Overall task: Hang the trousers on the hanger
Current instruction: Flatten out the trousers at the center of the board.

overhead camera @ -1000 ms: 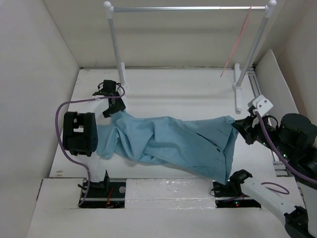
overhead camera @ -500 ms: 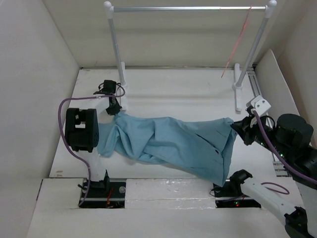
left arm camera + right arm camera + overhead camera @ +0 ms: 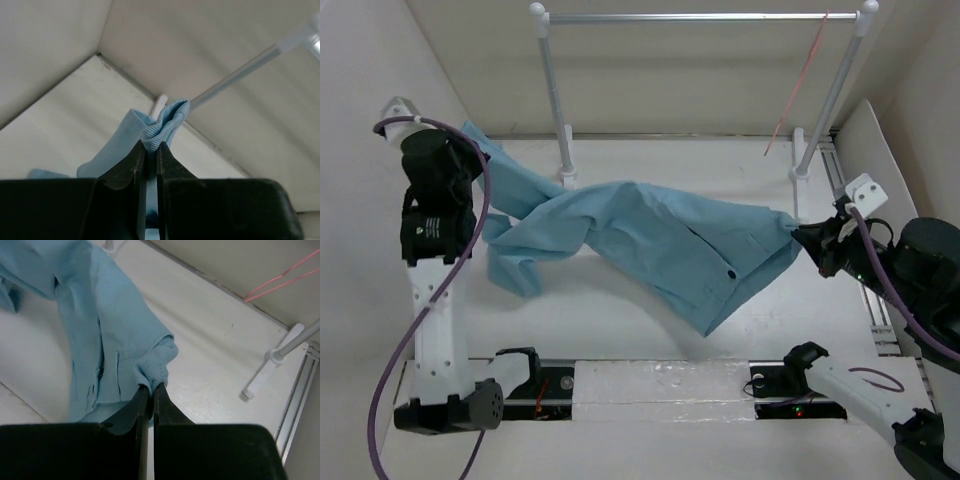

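1. Overhead view: bright, even, diffuse light; sharp throughout.
2. A faint, soft shadow lies on the desk (image 3: pixel 620 325) beneath the trousers (image 3: pixel 660 235).
3. Left wrist view: dimmer, foreground black and featureless; the rail (image 3: pixel 235 79) blurs, with glare at its top end.

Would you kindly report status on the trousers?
Left hand and right hand shut on trousers. Hanger hangs on rail, untouched. Left rack post near them.

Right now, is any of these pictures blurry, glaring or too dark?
Top view: even, soft light, sharp, faint shadow under the trousers. Left wrist view: the left gripper is nearly black; the rail washes out at its far end. Right wrist view: cloth weave crisp, right gripper dark.
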Available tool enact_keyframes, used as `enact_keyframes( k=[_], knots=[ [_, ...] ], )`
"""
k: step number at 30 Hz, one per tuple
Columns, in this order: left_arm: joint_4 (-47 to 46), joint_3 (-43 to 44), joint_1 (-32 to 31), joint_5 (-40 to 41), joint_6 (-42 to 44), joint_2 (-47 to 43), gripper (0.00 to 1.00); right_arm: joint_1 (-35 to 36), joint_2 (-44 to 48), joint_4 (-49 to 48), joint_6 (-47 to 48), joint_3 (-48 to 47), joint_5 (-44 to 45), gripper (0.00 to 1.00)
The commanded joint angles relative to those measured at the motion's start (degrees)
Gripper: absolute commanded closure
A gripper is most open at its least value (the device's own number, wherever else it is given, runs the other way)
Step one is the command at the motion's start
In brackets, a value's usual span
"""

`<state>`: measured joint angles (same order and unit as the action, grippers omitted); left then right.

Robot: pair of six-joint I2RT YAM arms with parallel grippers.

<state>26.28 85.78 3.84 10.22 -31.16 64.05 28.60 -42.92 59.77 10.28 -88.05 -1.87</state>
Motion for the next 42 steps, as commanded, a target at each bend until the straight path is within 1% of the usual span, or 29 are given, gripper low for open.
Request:
enact_keyframes(
  k=[1,4,6,7,10,11,12,13,14,15,17,18,19,20,21,22,23,24,26,28,29,33,35,37,38,39,40,41,42],
  knots=[
    [4.47,5.17,0.12,8.91,-1.89,-3.30,1.00,0.40,1.34,-6.07,0.61,-7.55,1.52,1.00],
    [5.18,10.01,0.12,15.24,-0.49,-6.65,1.00,0.40,3.62,-7.03,1.49,-9.41,5.46,1.00],
    [7.46,15.44,0.12,18.07,-0.22,-6.66,1.00,0.40,4.42,-6.68,2.02,-12.40,8.10,1.00],
    [8.16,16.86,0.12,21.04,-0.31,-6.66,1.00,0.40,4.94,-7.03,2.28,-13.37,8.54,1.00],
    [8.08,21.79,-0.49,24.13,0.30,-6.84,1.00,0.40,7.31,-8.61,3.16,-17.76,10.21,1.00],
    [7.04,22.58,-1.02,25.02,1.53,-6.31,1.00,0.40,8.54,-9.49,3.51,-17.51,12.48,1.00],
    [6.85,23.81,-2.50,26.24,2.67,-5.52,1.00,0.40,11.86,-11.06,3.86,-14.03,14.16,1.00],
    [6.59,23.21,-2.52,27.56,5.03,-3.78,1.00,1.10,13.02,-10.99,3.61,-11.47,15.91,1.00],
    [6.07,21.99,-2.52,27.57,5.75,-2.89,1.00,3.02,13.38,-9.60,2.47,-9.61,20.11,1.00],
    [6.06,18.23,-2.52,27.31,6.37,-2.18,1.00,4.52,13.04,-4.36,0.63,-6.64,22.15,1.00],
    [4.40,11.73,-2.52,26.52,5.67,-0.34,1.00,7.86,12.51,-1.24,-4.47,-1.45,26.71,1.00],
    [3.52,4.99,-2.52,26.09,5.41,0.10,1.00,12.05,12.24,1.46,-6.22,0.93,28.57,1.00],
    [3.08,2.14,-0.43,22.86,4.88,1.24,1.00,14.18,10.94,3.23,-12.16,4.00,30.94,1.00],
    [1.42,0.03,1.51,18.65,4.27,1.86,1.00,16.20,10.58,4.29,-14.04,5.85,35.40,1.00],
    [0.88,-2.52,3.18,15.30,3.83,2.65,1.00,19.62,10.31,5.09,-15.54,7.18,37.27,1.00],
    [0.44,-2.72,5.37,9.53,3.74,4.75,1.00,20.87,9.79,5.36,-18.25,8.50,40.77,1.00],
    [1.57,1.80,5.39,6.69,3.56,9.64,1.00,21.75,8.48,6.49,-20.37,8.68,44.28,1.00],
    [1.58,1.85,5.39,6.14,3.56,9.69,1.00,21.76,8.46,6.50,-20.39,8.69,44.32,1.00],
    [3.86,7.70,5.39,6.13,3.30,12.66,1.00,21.76,5.84,6.50,-20.92,9.12,48.26,1.00],
    [4.47,9.66,5.39,6.66,3.21,15.92,1.00,21.76,4.16,6.15,-21.71,9.82,51.16,1.00],
    [4.91,10.63,5.91,6.40,2.86,16.54,1.00,21.76,3.55,4.41,-21.71,12.09,51.70,1.00],
    [2.11,5.46,7.67,4.20,2.77,17.85,1.00,21.76,3.28,-0.69,-21.88,19.31,52.32,1.00],
    [4.38,5.45,10.03,3.06,1.63,19.18,1.00,21.76,2.67,-4.37,-21.80,23.34,53.46,1.00],
    [2.39,3.80,10.05,3.92,0.49,17.17,1.00,20.89,0.12,-6.32,-20.58,24.41,54.86,1.00],
    [1.06,1.00,10.05,4.98,0.14,15.51,1.00,18.97,-0.93,-9.81,-19.96,24.94,55.21,1.00],
    [-0.52,-0.94,10.05,9.60,-3.87,10.96,1.00,15.12,-3.12,-16.20,-15.25,28.25,52.96,1.00],
    [-0.53,-0.96,10.05,9.64,-3.91,10.92,1.00,15.08,-3.14,-16.26,-15.21,28.28,52.93,1.00],
    [0.17,-1.31,10.05,11.56,-6.09,9.35,1.00,8.82,-3.92,-21.83,-14.25,28.89,50.67,1.00],
    [0.61,-0.97,10.05,11.84,-7.41,7.07,1.00,5.19,-4.63,-23.45,-13.46,27.86,47.34,1.00]
  ],
)
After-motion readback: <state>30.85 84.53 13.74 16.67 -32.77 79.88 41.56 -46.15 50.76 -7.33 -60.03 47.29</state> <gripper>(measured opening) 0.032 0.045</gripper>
